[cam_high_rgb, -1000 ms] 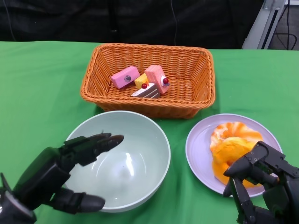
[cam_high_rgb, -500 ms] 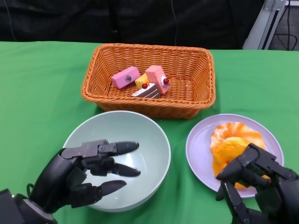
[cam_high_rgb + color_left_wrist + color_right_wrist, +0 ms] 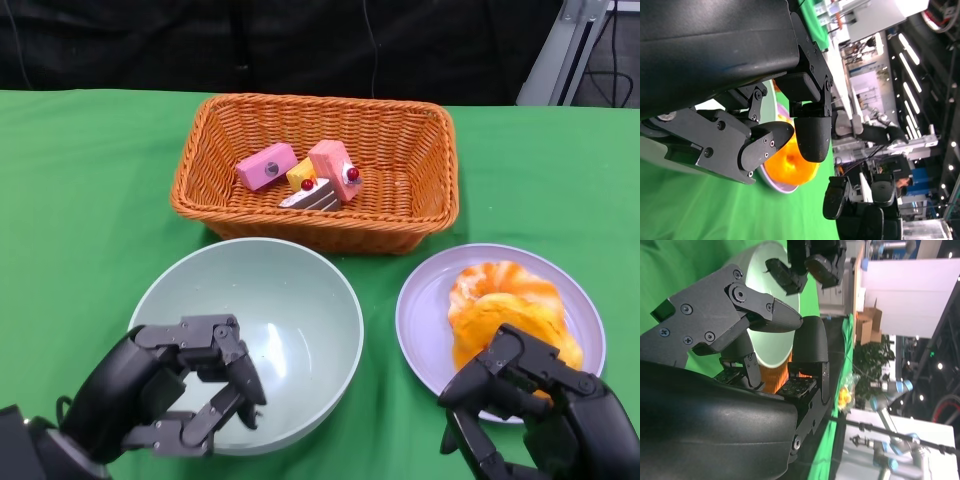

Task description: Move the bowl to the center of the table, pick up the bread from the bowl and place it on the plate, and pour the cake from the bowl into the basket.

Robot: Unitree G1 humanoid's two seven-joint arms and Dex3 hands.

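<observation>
Bowl (image 3: 250, 340), sitting empty between basket (image 3: 317, 170) and near edge beside the plate (image 3: 425, 320), looks rigid, light and slick, best gripped at its rim, while left hand (image 3: 165, 395) and right hand (image 3: 525, 405) hover curled, holding nothing.

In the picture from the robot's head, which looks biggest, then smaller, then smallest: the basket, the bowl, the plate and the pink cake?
1. Basket, though it sits farther from the camera.
2. Bowl, a little smaller than the basket.
3. Plate.
4. Pink cake, clearly the smallest.
</observation>
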